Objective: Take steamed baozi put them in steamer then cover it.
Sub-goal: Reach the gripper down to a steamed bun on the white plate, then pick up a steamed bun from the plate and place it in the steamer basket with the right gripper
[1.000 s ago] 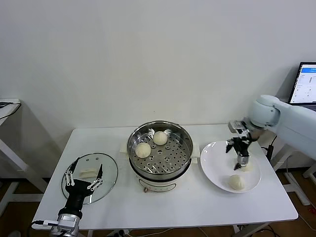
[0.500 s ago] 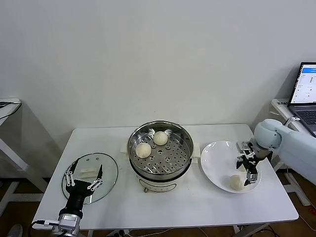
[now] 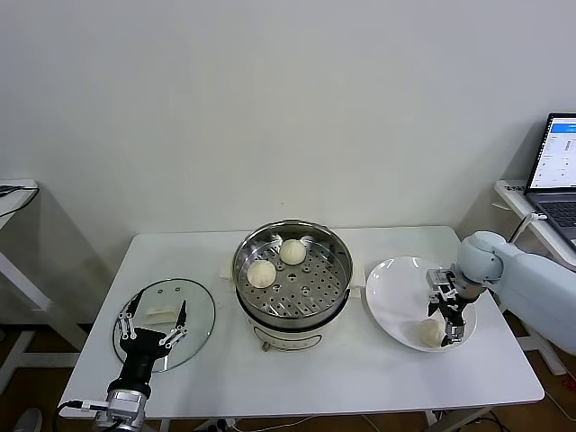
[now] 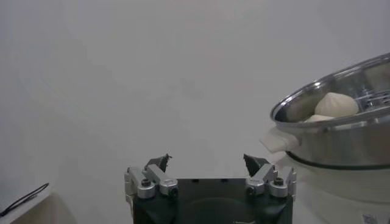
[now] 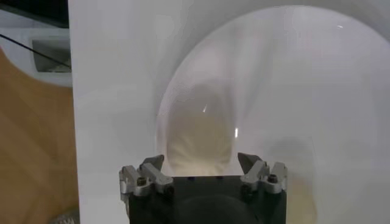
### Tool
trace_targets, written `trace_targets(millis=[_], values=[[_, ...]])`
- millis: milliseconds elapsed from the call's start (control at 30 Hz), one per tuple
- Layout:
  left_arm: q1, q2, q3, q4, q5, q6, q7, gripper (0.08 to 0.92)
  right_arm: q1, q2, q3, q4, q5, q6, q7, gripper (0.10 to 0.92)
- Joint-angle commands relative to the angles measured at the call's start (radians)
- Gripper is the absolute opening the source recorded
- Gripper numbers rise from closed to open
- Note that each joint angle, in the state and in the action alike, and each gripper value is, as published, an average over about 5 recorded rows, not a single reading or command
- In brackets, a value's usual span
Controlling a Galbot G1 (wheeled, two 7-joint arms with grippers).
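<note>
The right gripper (image 3: 447, 322) is held wide open, gripping nothing, around a baozi (image 3: 430, 332) on the white plate (image 3: 389, 292), while two baozi (image 3: 261, 273) lie in the steamer (image 3: 292, 274) and the open, empty left gripper (image 3: 151, 319) is parked over the glass cover (image 3: 200, 315).

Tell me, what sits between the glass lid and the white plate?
In the head view, the steamer, holding two baozi, stands between the lid and the plate.

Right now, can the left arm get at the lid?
Probably yes. The left tool hovers open right over the lid, whose white handle lies well below its fingers, with nothing in the way.
</note>
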Motion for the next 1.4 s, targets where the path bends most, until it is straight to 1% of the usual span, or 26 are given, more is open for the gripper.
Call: trace_targets(millis=[33, 100, 233, 367, 600, 833, 1100, 1400], values=[[0.001, 0.000, -0.001, 0.004, 0.000, -0.002, 0.002, 0.823, -0.028, 0.008, 0.030, -0.011, -0.017, 0.004, 0.002, 0.806], [0.001, -0.002, 0.000, 0.006, 0.000, -0.003, 0.002, 0.823, -0.033, 0.008, 0.036, -0.011, -0.018, 0.004, 0.003, 0.774], [-0.002, -0.003, 0.001, 0.007, 0.000, -0.002, 0.002, 0.823, -0.036, 0.007, 0.044, -0.008, -0.016, 0.003, 0.003, 0.685], [-0.005, -0.002, 0.003, 0.005, 0.000, 0.000, 0.002, 0.823, -0.032, 0.005, 0.045, -0.007, -0.010, 0.003, 0.003, 0.633], [-0.004, -0.001, 0.004, 0.004, 0.000, 0.001, 0.003, 0.823, 0.039, -0.015, 0.006, 0.005, 0.047, -0.002, 0.001, 0.628], [-0.004, 0.002, 0.007, -0.001, 0.001, 0.004, 0.003, 0.823, 0.328, -0.033, -0.120, 0.038, 0.160, 0.016, -0.006, 0.628], [-0.005, 0.004, 0.011, -0.010, 0.002, 0.009, 0.003, 0.823, 0.682, 0.022, -0.297, 0.147, 0.263, 0.165, 0.000, 0.632], [-0.002, 0.004, 0.005, -0.016, 0.002, 0.008, 0.003, 0.823, 0.864, 0.170, -0.422, 0.302, 0.231, 0.337, 0.023, 0.639]])
